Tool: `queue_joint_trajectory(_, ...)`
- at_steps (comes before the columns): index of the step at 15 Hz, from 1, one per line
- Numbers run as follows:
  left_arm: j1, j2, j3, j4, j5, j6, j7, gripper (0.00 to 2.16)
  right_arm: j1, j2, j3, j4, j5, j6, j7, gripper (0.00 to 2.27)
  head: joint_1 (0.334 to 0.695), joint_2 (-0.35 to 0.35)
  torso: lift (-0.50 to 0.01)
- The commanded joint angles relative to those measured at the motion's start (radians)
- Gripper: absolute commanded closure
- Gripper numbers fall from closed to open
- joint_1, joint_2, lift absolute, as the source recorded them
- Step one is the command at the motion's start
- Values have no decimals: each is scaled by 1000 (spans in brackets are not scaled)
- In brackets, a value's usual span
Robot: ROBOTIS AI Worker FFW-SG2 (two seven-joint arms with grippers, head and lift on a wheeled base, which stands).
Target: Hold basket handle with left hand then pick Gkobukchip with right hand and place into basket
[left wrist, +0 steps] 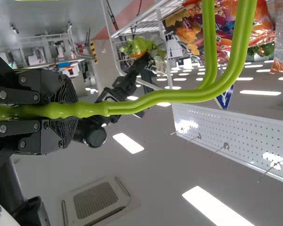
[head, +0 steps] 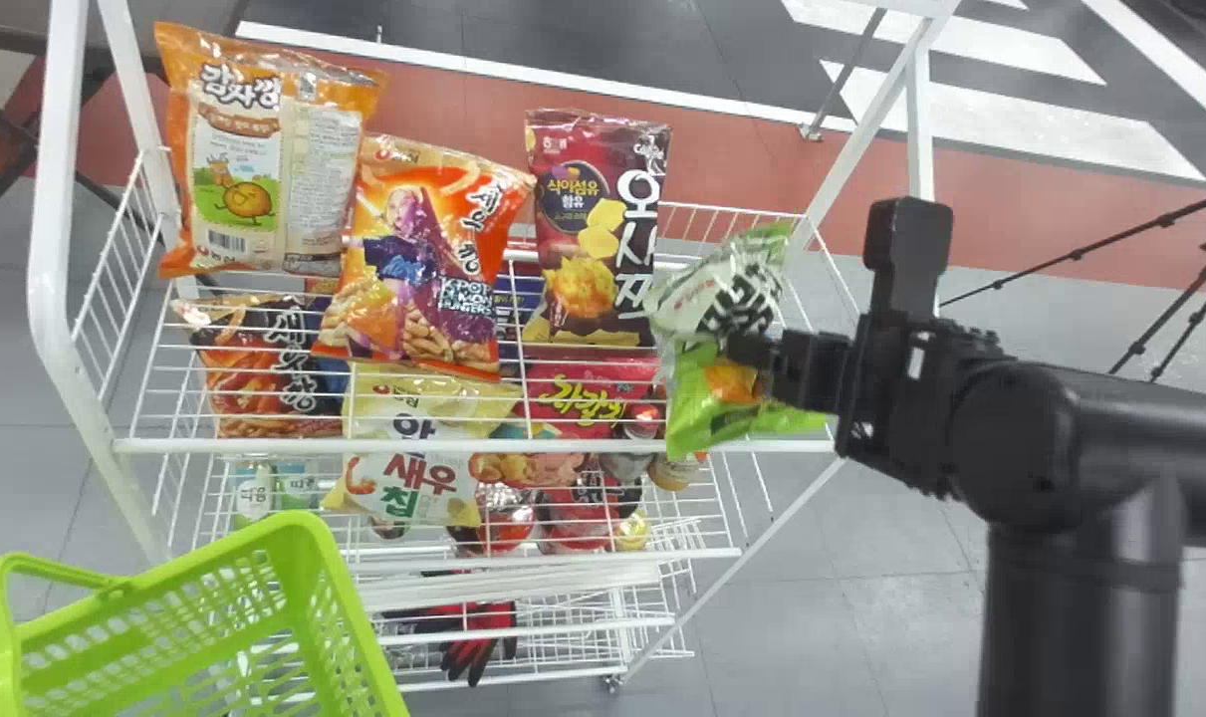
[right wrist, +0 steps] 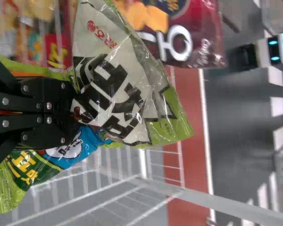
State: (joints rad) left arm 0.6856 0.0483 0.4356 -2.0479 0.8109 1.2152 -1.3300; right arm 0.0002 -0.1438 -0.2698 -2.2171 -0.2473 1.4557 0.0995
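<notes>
Nearest the camera, your right arm point(head: 1071, 438) fills the lower right of the head view, its right gripper point(head: 754, 354) shut on the green-and-white bag point(head: 704, 299), presumably the Gkobukchip, just right of centre by the end of the white rack point(head: 463, 445). Your left gripper point(left wrist: 61, 111) is closed around the basket handle point(left wrist: 179, 95), while the green basket point(head: 194, 622) sits in the lower left of the head view. So you look to have the hold and the grasp done, with the carry and placing to come. Next you need to lift the bag well above the rack's front rail, bring it across toward the lower left, and let go over the basket's mouth; a low path could snag the loose film on the wire or brush the neighbouring packs. The right wrist view shows you the wrapper bunched at the fingers and a blue patch point(right wrist: 78, 148) on it that the head view doesn't; the head view, in turn, gives you the route between bag and basket.
</notes>
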Motion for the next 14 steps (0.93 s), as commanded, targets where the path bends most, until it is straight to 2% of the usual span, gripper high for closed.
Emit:
queue_joint_trajectory(1,0,-1,0,2,1,-1,0,2152,44,0,-32,-96,-96,117,9,2256,695,-293,0)
queue_joint_trajectory(5,-3,-2,-5,3,-1,-1,0,2152,73,6,-69,-207,-290,117,-6,2256,695,-243,0)
queue_joint_trajectory(7,-6,-2,-6,5,-1,-1,0,2152,110,33,-60,-234,-375,117,-11,2256,695,-214,0)
queue_joint_trajectory(8,-6,-2,-6,5,-1,-1,0,2152,133,33,-48,-237,-423,117,-7,2256,695,-193,0)
queue_joint_trajectory(14,-9,-2,-6,8,1,-1,2,2152,188,59,67,-190,-584,117,35,2256,695,13,0)
